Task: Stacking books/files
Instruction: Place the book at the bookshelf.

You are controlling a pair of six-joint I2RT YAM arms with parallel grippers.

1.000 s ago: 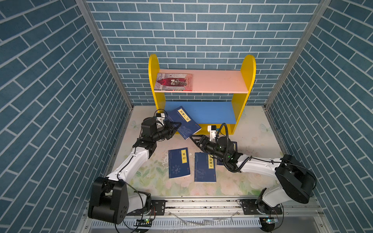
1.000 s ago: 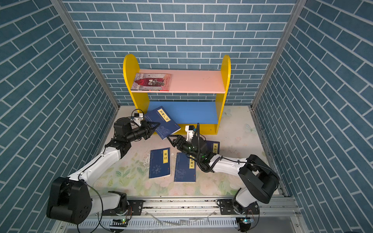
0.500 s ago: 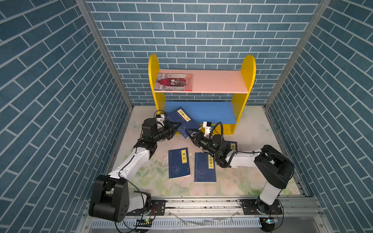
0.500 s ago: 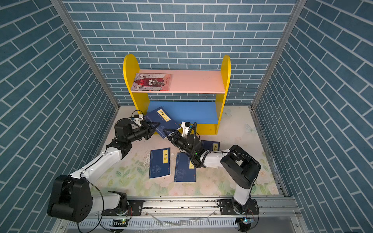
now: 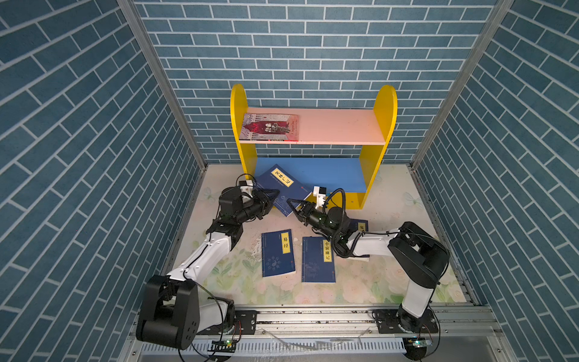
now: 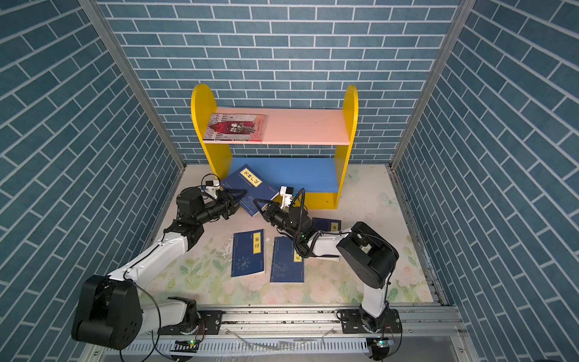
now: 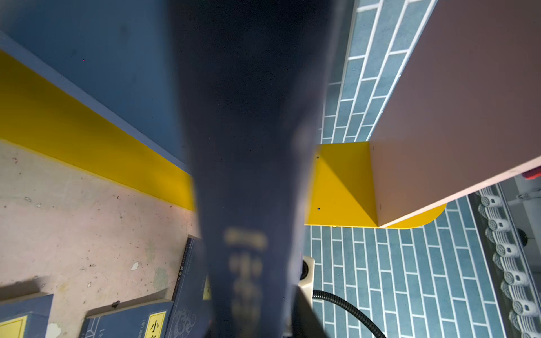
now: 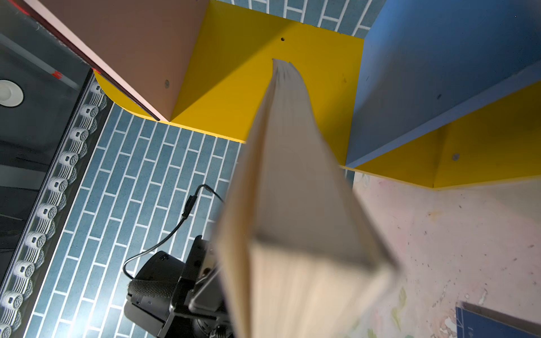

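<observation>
Books nearest my base lie flat and apart on the desk (image 5: 391, 275): the 易经 book (image 5: 278, 254) and, just beside it, the 小窗幽记 book (image 5: 318, 260), each title printed black on a yellow strip. A third navy book (image 5: 361, 225) sits partly under my right arm, and only 鬼 shows at the top of its strip. None of these three lies on another, so I judge most of the stacking is left to do.

Beyond them the lifted navy book (image 5: 280, 185) hangs tilted in front of the blue lower board (image 5: 332, 174); whether its far corner touches that board I cannot tell. My right tool (image 5: 294, 205) is clamped on its near corner, and the right wrist view looks straight along the cream page edge. My left tool (image 5: 271, 196) is at the opposite side. The left wrist view is filled by the dark spine with blurred lettering, so I cannot tell whether that tool is gripping or loose. This cover's strip is too slanted for me to read with confidence.

Farthest, the red-covered book (image 5: 271, 127) lies alone on the pink upper board (image 5: 338, 128) of the yellow bookshelf (image 5: 387, 109), its print too small to read. By my reckoning one book is placed, one is in hand, and three wait.
</observation>
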